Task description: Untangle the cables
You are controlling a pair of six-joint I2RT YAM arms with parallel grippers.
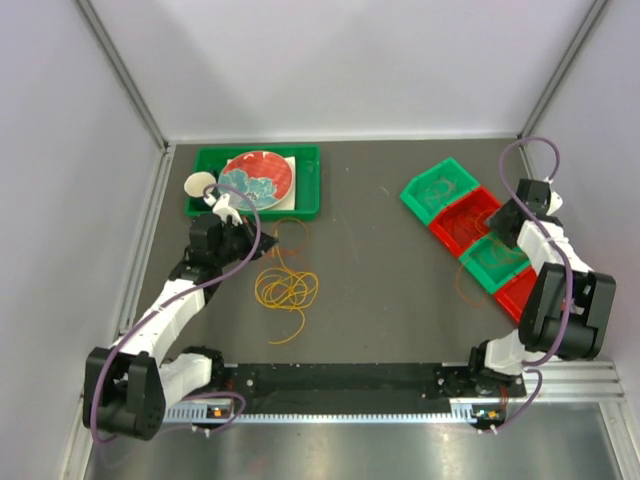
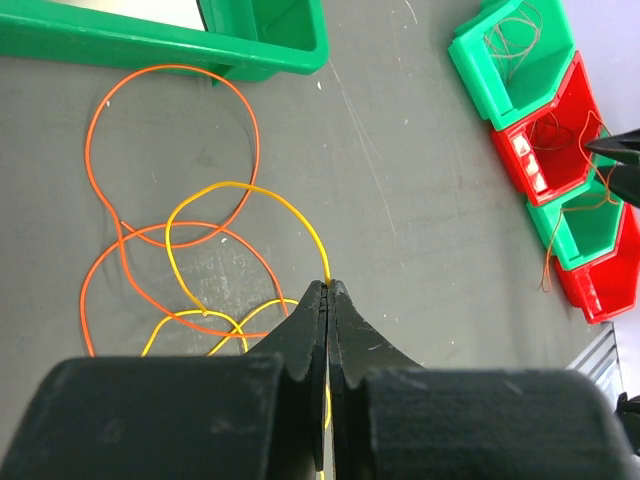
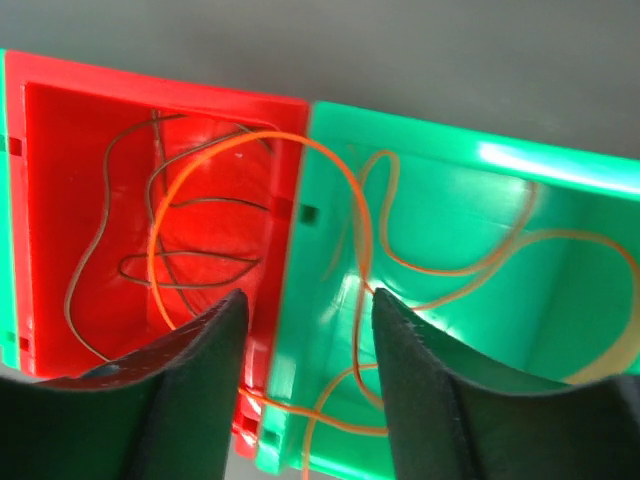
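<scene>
- Top view: cable tangle [image 1: 286,289] lies on the table [image 1: 400,300]; bins [image 1: 440,185] at right already hold some.
- Left wrist: left jaws clenched on yellow cable [image 2: 240,185]; orange cable [image 2: 172,68] unsorted.
- Right wrist: right jaws released over red bin [image 3: 60,130] and green bin [image 3: 450,220]; orange loop [image 3: 345,180] straddles both.

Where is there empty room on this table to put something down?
The widest bare patch of table lies in the middle, between the cables and the row of bins. A smaller gap sits between the green tray and the bins. Crowded: in front of the tray, where the left gripper pinches a yellow cable.
</scene>
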